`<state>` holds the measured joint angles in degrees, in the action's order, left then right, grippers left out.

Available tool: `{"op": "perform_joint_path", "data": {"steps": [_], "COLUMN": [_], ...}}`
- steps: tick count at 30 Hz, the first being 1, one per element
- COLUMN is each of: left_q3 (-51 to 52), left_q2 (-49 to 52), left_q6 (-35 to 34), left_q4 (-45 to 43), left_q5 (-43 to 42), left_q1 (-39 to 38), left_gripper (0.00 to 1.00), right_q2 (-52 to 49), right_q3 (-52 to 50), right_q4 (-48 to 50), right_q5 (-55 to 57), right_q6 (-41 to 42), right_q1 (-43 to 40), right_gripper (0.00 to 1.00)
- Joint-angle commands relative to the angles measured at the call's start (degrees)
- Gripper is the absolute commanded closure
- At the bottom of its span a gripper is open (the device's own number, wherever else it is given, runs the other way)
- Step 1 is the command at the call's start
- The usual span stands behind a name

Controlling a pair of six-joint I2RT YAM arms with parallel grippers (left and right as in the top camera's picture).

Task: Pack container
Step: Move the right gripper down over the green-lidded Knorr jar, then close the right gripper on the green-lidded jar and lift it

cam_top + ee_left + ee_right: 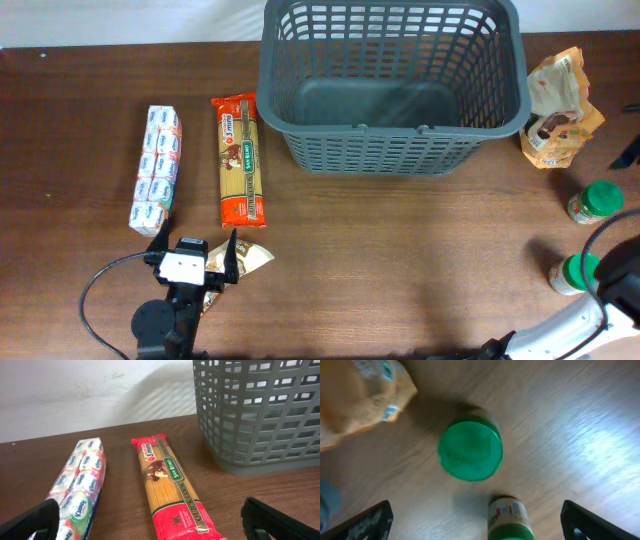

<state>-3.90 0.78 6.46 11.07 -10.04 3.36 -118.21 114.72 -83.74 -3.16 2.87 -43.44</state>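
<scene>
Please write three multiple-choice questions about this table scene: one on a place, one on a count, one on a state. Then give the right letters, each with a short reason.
1. Where is the spaghetti packet? A. between the tissue pack and the container B. inside it C. to its right
2. How many green-lidded jars stand there? A. one B. four C. two
3. The container is: A. tipped over B. empty C. half full

Answers: A, it lies flat left of the container. C, both show at the right in the overhead view. B, its bare base shows.
</scene>
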Motion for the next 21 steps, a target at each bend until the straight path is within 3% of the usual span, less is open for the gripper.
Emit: {"op": "perform_joint_path", "data": {"steps": [1, 21], "left_q3": [0.48, 0.48], "left_q2": [-0.48, -0.48], "left_q6": [0.94, 0.94], "left_q4": [-0.17, -0.17], "left_q5": [0.39, 0.39], "left_q1": [-0.09, -0.09], "left_gripper": [0.01, 0.01], "right_q2": [-1.97, -3.04], "right_q3": [-0.09, -0.22], "right_q4": [0.04, 2.62], "right_q5": [-1.11, 4.26], "right_q6": [0.72, -0.76], "right_q1": [0.63, 4.24], "right_gripper": [0.01, 0.01]}}
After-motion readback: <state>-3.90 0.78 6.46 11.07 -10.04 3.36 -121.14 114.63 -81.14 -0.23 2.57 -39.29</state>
